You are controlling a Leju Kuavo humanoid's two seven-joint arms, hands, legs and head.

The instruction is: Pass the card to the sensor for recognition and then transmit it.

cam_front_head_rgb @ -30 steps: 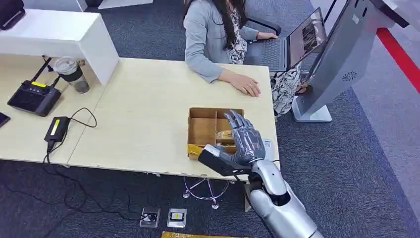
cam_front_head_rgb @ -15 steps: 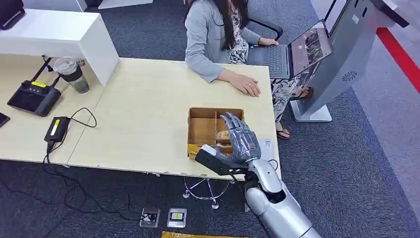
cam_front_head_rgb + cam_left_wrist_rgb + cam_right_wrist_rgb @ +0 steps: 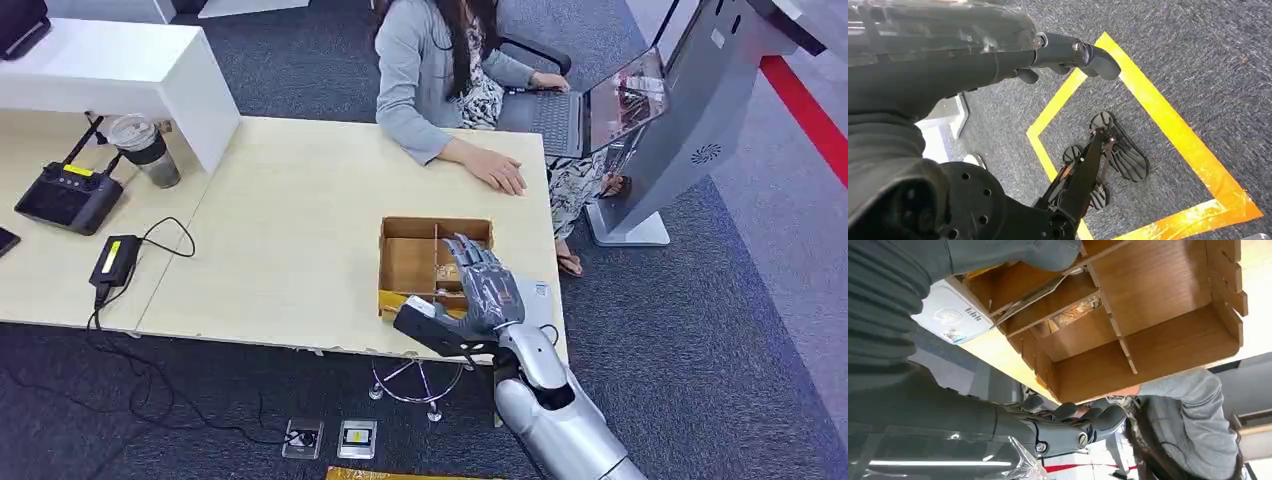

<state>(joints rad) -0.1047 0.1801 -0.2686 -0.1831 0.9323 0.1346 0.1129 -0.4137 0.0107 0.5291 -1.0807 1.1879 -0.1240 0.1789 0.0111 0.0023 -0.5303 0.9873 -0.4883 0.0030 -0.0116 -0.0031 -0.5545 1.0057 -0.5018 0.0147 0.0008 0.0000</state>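
Right hand (image 3: 487,296) shifted slightly left over cardboard box (image 3: 408,262); fingers (image 3: 470,255) spread, grasping nothing.

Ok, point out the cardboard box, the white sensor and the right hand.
cardboard box (image 3: 408,262): head view, floor of a bare compartment.
white sensor (image 3: 950,315): right wrist view, its top face.
right hand (image 3: 487,288): head view, back of the hand.

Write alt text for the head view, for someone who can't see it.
A silver robot hand hovers with spread fingers over a compartmented cardboard box near the front edge of a pale wooden table. A seated person in a grey jacket rests one hand on the table and the other on a laptop. A lidded cup and black controller sit far left.
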